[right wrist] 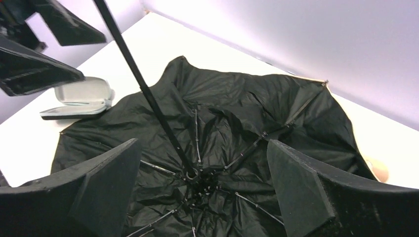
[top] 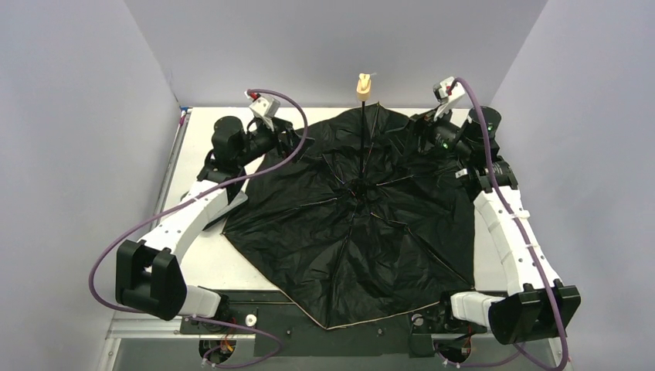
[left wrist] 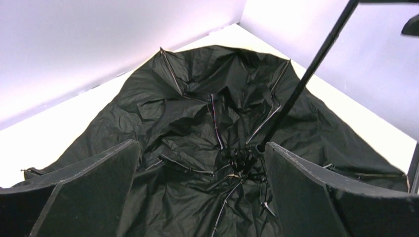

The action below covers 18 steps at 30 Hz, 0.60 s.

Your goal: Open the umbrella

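Note:
The umbrella (top: 347, 239) lies spread open and upside down on the table, black inside facing up, metal ribs radiating from the hub (top: 360, 188). Its thin black shaft (top: 362, 147) rises to a small tan handle (top: 362, 83). My left gripper (top: 297, 147) hovers at the canopy's far-left edge, open and holding nothing. In the left wrist view the gripper (left wrist: 201, 148) frames the hub, with the shaft (left wrist: 306, 74) slanting up on the right. My right gripper (top: 421, 135) is open at the far-right edge. In the right wrist view the gripper (right wrist: 202, 145) is empty, and the shaft (right wrist: 143, 89) leans up to the left.
A small grey pouch (right wrist: 81, 96) lies on the white table (top: 201, 263) beside the canopy's edge, under the left arm. Pale walls close in the back and both sides. The canopy's near tip (top: 332, 321) overhangs the table's front edge between the arm bases.

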Each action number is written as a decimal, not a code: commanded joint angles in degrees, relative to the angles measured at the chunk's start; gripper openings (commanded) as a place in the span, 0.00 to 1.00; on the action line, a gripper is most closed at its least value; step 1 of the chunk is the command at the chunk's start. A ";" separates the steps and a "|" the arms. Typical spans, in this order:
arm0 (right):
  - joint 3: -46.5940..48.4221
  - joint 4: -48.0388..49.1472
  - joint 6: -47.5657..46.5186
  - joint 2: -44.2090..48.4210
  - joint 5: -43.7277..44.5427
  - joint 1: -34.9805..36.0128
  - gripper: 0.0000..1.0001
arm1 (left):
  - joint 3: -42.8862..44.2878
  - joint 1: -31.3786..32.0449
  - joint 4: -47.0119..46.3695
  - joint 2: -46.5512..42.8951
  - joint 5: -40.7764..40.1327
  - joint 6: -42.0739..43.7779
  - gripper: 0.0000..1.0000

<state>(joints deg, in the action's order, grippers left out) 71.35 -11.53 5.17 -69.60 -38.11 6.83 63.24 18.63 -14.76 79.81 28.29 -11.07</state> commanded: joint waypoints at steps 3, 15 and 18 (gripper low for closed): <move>7.23 -4.06 -7.70 -5.42 -5.94 4.34 0.92 | -4.87 2.52 -2.48 -1.57 2.76 5.44 0.97; 2.25 13.42 -0.33 -11.02 7.13 13.94 0.85 | -13.37 11.20 -10.69 0.00 -3.45 9.30 0.97; 2.04 15.11 1.69 -12.79 8.85 14.45 0.82 | -13.95 12.57 -14.62 2.57 -4.12 6.44 0.97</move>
<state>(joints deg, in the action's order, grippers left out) 73.45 -4.23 3.36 -80.34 -33.71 20.60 49.45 29.61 -20.43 80.09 25.78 -2.52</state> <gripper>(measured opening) 0.834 0.970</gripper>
